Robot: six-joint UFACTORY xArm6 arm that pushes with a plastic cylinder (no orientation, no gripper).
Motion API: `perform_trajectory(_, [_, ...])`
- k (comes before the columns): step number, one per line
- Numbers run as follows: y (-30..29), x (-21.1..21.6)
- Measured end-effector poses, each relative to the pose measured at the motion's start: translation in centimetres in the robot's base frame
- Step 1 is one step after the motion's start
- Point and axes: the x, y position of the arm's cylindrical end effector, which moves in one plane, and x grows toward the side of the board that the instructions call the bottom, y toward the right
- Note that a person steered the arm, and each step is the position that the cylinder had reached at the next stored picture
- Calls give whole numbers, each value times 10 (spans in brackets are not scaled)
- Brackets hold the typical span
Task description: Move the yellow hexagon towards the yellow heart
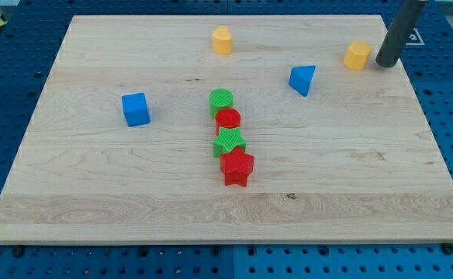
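The yellow hexagon (pixel 357 56) sits near the view's top right on the wooden board (pixel 95 194). The yellow heart (pixel 222 39) sits at the view's top centre, well to the left of the hexagon. My tip (pixel 385 63) rests on the board just right of the yellow hexagon, with a small gap between them. The dark rod rises from it out of the view's top right.
A blue triangle (pixel 302 80) lies between the two yellow blocks, slightly lower. A blue cube (pixel 136 109) is at the left. A column in the middle holds a green cylinder (pixel 221 101), red cylinder (pixel 228 118), green star (pixel 229 142) and red star (pixel 236 167).
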Motion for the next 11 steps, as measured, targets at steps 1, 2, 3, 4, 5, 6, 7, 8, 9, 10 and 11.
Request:
perform_trajectory(1, [0,-7])
perform_trajectory(2, [-25,1])
perform_trajectory(3, [-29,1])
perform_trajectory(4, [-29,1])
perform_trajectory(5, [-47,0])
perform_trajectory(6, [-59,-4])
perform_trajectory(7, [-68,-5])
perform_trajectory(8, [-95,-8])
perform_trajectory(9, [-94,-2])
perform_trajectory(10, [-93,4])
perform_trajectory(11, [-98,10])
